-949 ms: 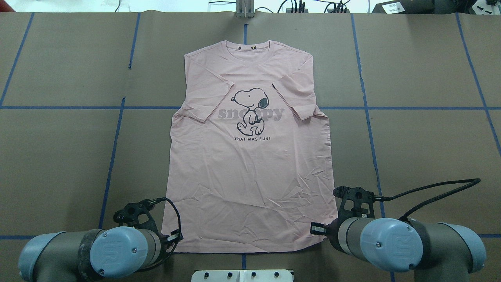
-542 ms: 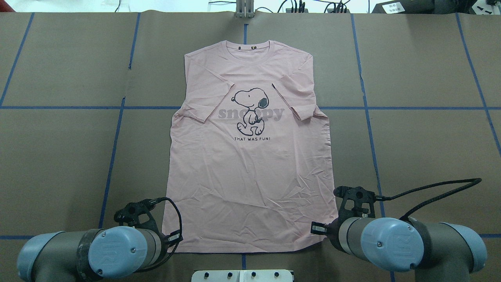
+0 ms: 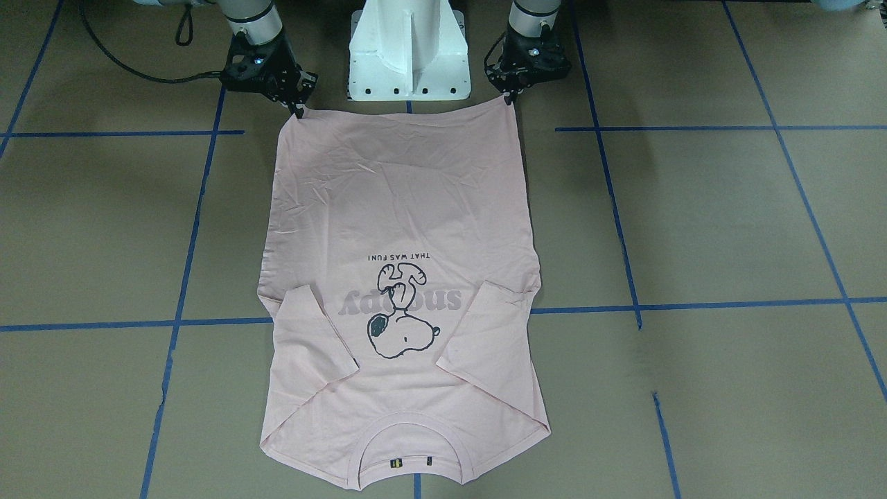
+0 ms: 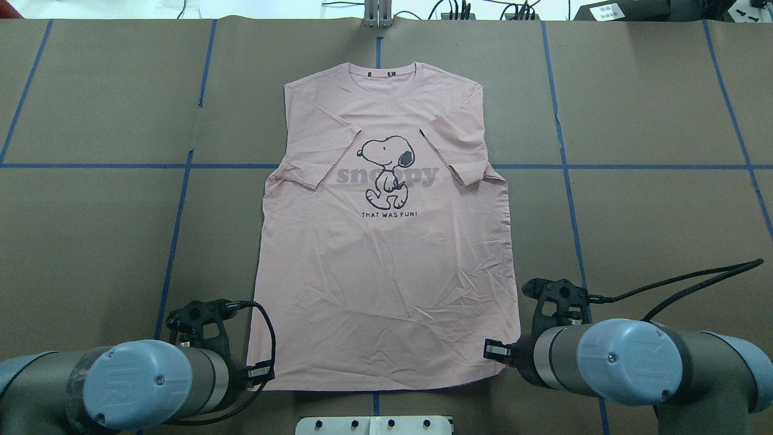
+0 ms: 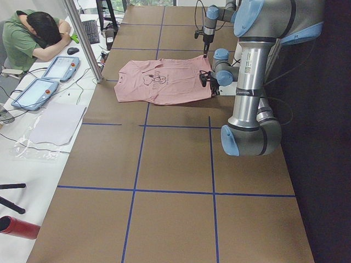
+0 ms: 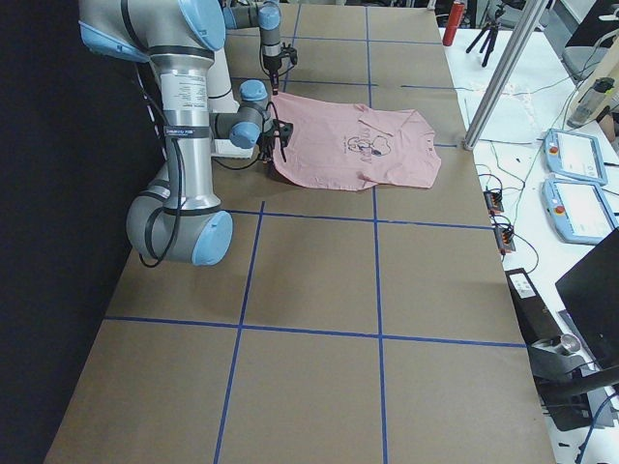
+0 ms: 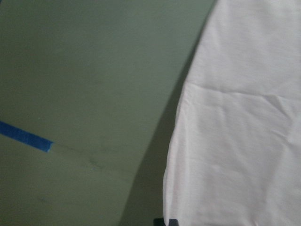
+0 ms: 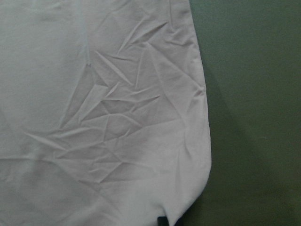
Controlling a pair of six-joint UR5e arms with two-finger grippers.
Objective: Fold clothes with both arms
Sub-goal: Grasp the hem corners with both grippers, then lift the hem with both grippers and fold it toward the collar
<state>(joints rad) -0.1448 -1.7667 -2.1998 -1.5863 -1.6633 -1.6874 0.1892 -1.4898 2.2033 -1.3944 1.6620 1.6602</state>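
Observation:
The pale pink T-shirt [image 4: 386, 272] lies flat, Snoopy print up, both sleeves folded in over the chest and the collar at the far side. In the front-facing view [image 3: 402, 201] its near hem corners are drawn to points at the grippers. My left gripper [image 3: 511, 99] is shut on the hem's left corner. My right gripper [image 3: 299, 109] is shut on the right corner. Both wrist views show the shirt edge [image 7: 235, 141] [image 8: 94, 117] casting a shadow on the table. In the overhead view both grippers' black fingers are visible at the hem corners.
The white pedestal [image 3: 409, 48] stands just behind the hem, between my arms. The brown table [image 4: 664, 211] carries blue tape lines. The right arm's black cable [image 4: 682, 284] loops over the table. At the side desk an operator [image 5: 35, 33] rests beside tablets, near a metal post [image 5: 82, 38].
Both arms have risen slightly, the left one more. The shirt's body has stayed in place.

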